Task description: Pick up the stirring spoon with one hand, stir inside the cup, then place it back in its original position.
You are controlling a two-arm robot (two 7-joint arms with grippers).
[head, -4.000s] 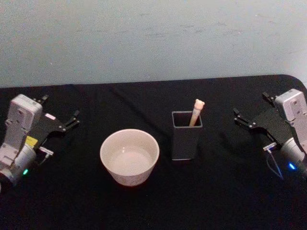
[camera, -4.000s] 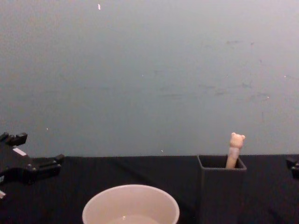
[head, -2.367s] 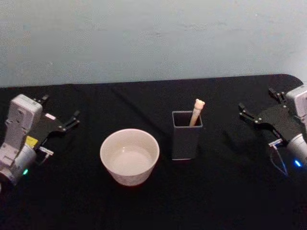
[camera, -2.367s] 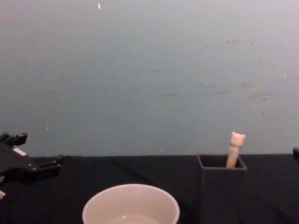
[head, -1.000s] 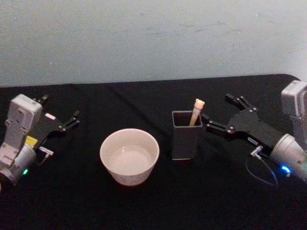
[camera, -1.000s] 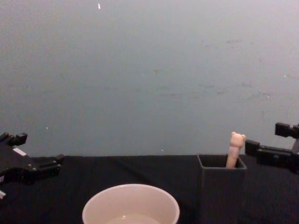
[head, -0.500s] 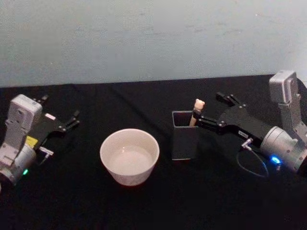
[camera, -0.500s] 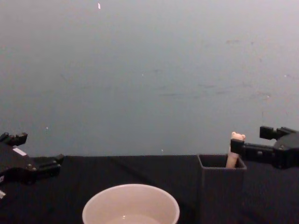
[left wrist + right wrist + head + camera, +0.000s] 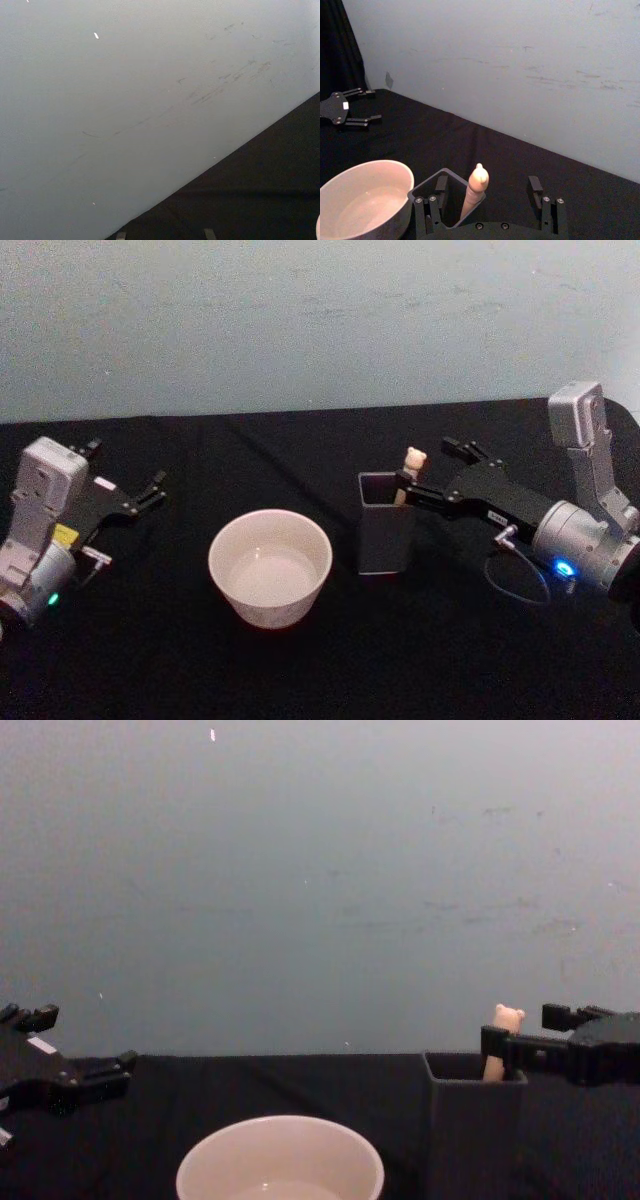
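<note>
The stirring spoon point(image 9: 413, 462) stands in the tall dark grey holder point(image 9: 386, 532), its cream handle and tiny bear head point(image 9: 507, 1018) sticking out at the holder's right side. My right gripper point(image 9: 428, 466) is open, one finger on each side of the handle point(image 9: 476, 188) just above the holder's rim point(image 9: 427, 191), not touching it. The wide cream cup point(image 9: 270, 564) sits left of the holder, apart from it. My left gripper point(image 9: 128, 468) rests open at the table's left side, far from the cup. The spoon's bowl is hidden inside the holder.
A black cloth covers the table point(image 9: 300, 670), with a pale blue-grey wall point(image 9: 300, 320) behind its far edge. A thin cable loop point(image 9: 520, 585) hangs under my right wrist. Open cloth lies in front of the cup and the holder.
My right arm has swung in from the table's right edge toward the holder, and its open fingers now straddle the spoon's handle. The left arm, cup, holder and spoon have not moved.
</note>
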